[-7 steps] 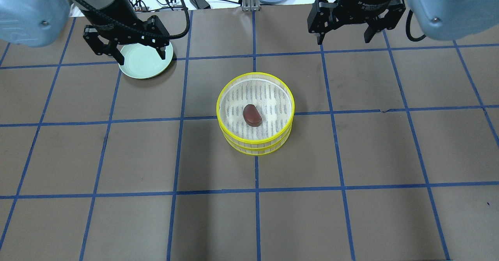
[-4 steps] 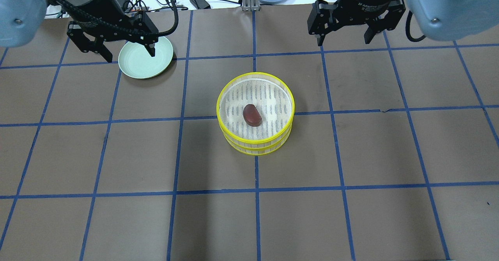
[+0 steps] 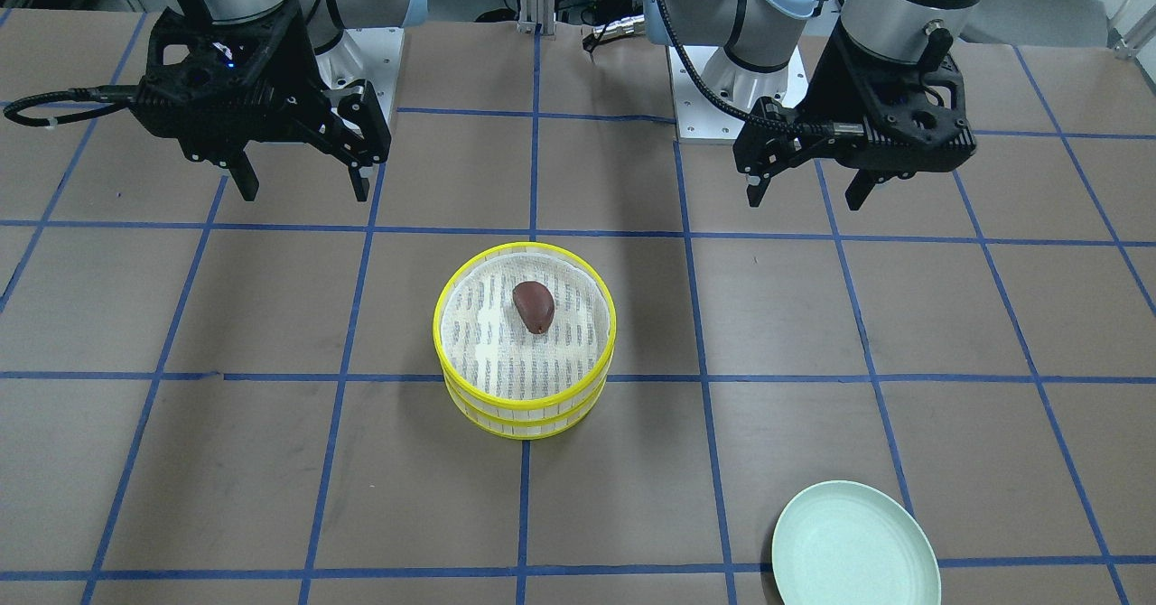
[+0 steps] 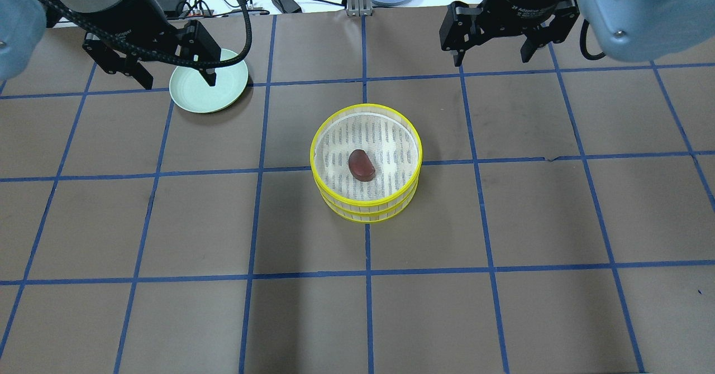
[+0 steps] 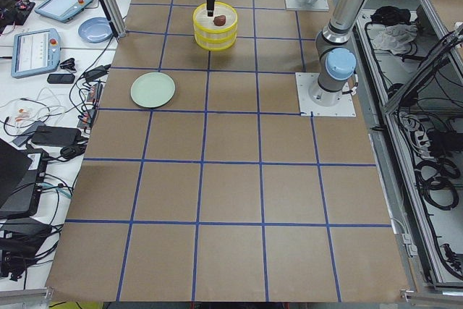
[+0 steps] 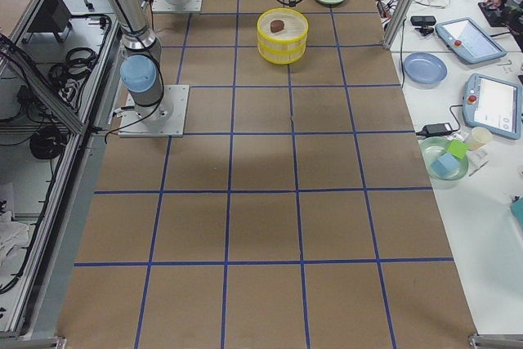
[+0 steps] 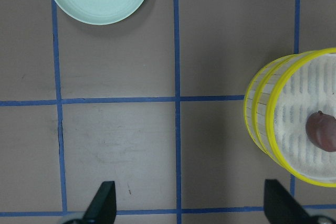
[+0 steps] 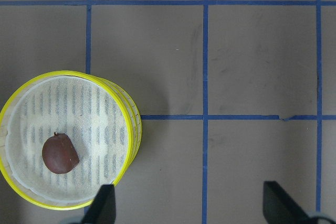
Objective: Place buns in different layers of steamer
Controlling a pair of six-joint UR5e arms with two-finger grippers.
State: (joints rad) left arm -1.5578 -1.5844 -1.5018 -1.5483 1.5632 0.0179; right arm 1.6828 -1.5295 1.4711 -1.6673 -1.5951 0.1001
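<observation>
The steamer trays [image 4: 366, 106] have bright yellow rims and pale cream slatted sides; the upper one's woven base is white, streaked with rows of short grey dashes. On it lies a dark reddish-brown bun [image 4: 361, 165] with a slight gloss. The plate [image 3: 853, 546] is plain pale mint green. The table [image 4: 195, 223] is dull brown, crossed by blue tape lines [image 4: 251, 277] in a square grid. The left gripper [image 4: 179, 85] and the right gripper [image 4: 492, 61] are matt black, on arms of silver-grey with pale blue caps.

Small white lettering "2F Adaptive", partly legible, on the right gripper's [image 4: 491, 59] black body
</observation>
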